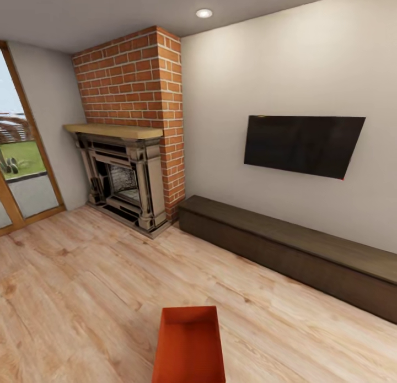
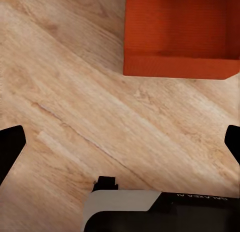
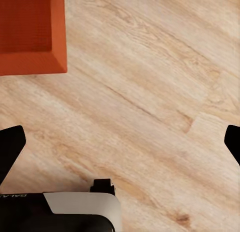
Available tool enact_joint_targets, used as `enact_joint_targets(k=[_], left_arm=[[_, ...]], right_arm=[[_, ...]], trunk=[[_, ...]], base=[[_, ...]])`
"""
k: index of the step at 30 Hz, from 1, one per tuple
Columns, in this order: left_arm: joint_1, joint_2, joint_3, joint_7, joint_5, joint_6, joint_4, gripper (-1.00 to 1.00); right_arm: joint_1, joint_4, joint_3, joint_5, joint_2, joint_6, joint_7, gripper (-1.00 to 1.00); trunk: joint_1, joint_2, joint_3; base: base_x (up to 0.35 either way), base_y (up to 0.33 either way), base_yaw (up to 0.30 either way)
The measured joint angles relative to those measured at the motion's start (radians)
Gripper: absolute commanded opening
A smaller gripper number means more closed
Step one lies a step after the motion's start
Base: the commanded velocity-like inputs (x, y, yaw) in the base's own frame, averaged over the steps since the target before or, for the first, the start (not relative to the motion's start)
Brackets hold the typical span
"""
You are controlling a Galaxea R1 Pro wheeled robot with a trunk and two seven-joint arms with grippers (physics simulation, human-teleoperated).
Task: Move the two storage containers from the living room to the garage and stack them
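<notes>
I am in the living room, on its light wood plank floor [image 1: 82, 295]. One orange-red storage container [image 1: 189, 347] sits open-topped on the planks at the near centre of the head view. My left gripper [image 2: 120, 147] hangs open above bare planks, apart from an orange-red container [image 2: 180, 34] that lies ahead of its fingers. My right gripper [image 3: 120, 147] is open too, with nothing between its fingers, and an orange-red container corner [image 3: 30, 32] lies beyond it. The wrist views show the same box.
A red brick chimney [image 1: 132, 85] with a grey fireplace [image 1: 124, 182] stands at the back left. A long dark low cabinet [image 1: 292, 251] runs along the right wall under a black TV [image 1: 300, 143]. A glass door [image 1: 22, 168] is at far left.
</notes>
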Motion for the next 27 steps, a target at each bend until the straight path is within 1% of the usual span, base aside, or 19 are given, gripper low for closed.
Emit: enact_joint_targets(k=[4, 7, 23, 27], left_arm=[[0.000, 0.000, 0.000, 0.000, 0.000, 0.000, 0.000, 1.00], [0.000, 0.000, 0.000, 0.000, 0.000, 0.000, 0.000, 1.00], [0.000, 0.000, 0.000, 0.000, 0.000, -0.002, 0.000, 1.00], [0.000, 0.000, 0.000, 0.000, 0.000, -0.002, 0.000, 1.00]], right_arm=[[0.000, 0.000, 0.000, 0.000, 0.000, 0.000, 0.000, 1.00], [0.000, 0.000, 0.000, 0.000, 0.000, 0.000, 0.000, 1.00], [0.000, 0.000, 0.000, 0.000, 0.000, 0.000, 0.000, 1.00], [0.000, 0.000, 0.000, 0.000, 0.000, 0.000, 0.000, 1.00]], trunk=[[0.000, 0.000, 0.000], [0.000, 0.000, 0.000], [0.001, 0.000, 0.000], [0.001, 0.000, 0.000]], base=[[0.272, 0.207, 0.000], [0.131, 0.095, 0.000], [0.008, 0.006, 0.000], [0.000, 0.000, 0.151]])
